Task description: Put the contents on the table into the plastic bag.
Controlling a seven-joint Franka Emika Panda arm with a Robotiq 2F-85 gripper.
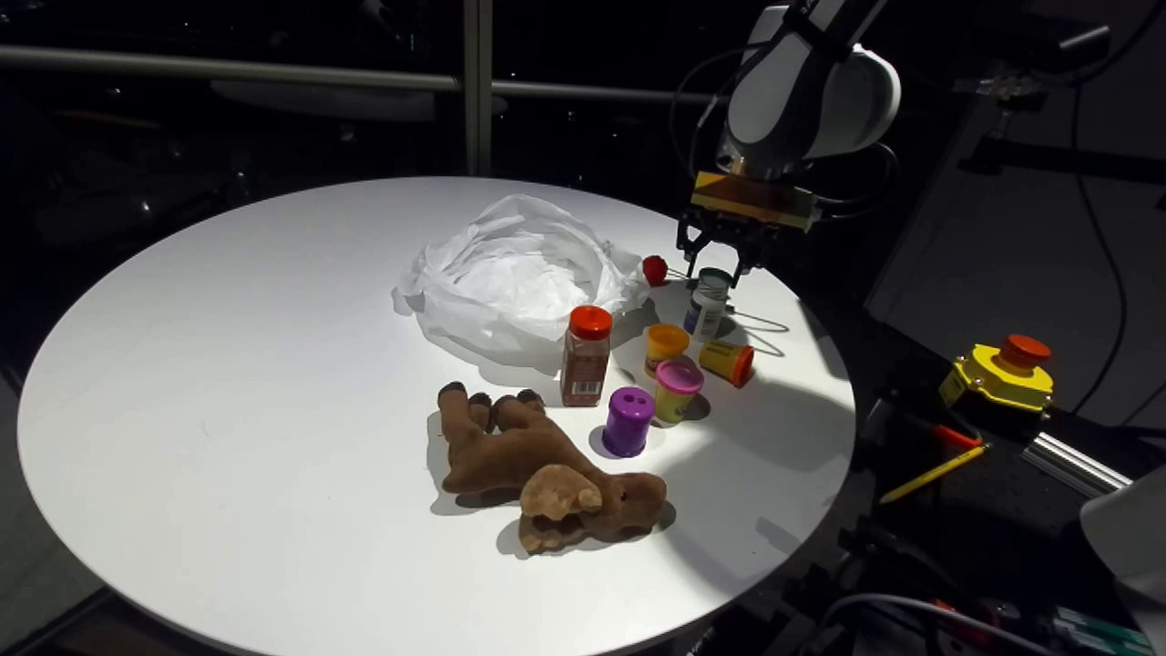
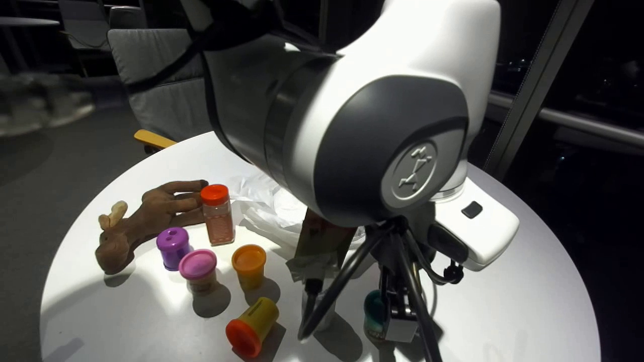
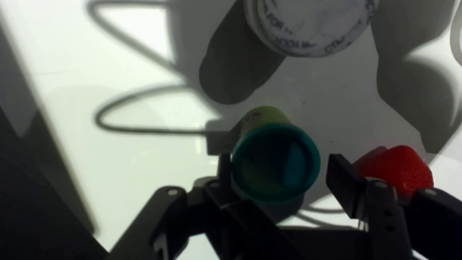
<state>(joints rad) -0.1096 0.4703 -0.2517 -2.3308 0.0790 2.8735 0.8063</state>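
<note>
In an exterior view, a brown plush toy (image 1: 510,456) lies nearest, on its side on the round white counter (image 1: 228,410), feet toward the far side. Just past its head stands a purple tub (image 1: 629,426), with a pink-lidded tub (image 1: 677,394) just beside it. Off the counter to the right, a yellow pencil (image 1: 935,474) lies near a red-topped box (image 1: 997,375). Behind the purple tub stands a red-capped bottle (image 1: 585,364); an orange tub (image 1: 667,344) stands between it and a yellow tub (image 1: 725,361) tipped on its side. Next comes a pale jar (image 1: 704,319). Beyond it, as the wrist view shows, the tool (image 3: 279,169) straddles a green-lidded tub (image 3: 276,162): its jaws stand partway apart, one finger close against the rim, a gap at the other, so the tub is not gripped. Whether the closer finger touches cannot be told. A red piece (image 3: 399,169) sits just beside the other finger. The plastic bag (image 1: 478,319) lies crumpled beyond the bottle, its mouth spread; the toy, bottle and tubs are all outside it. Farthest back, a metal rail (image 1: 228,70) crosses the dark.
</note>
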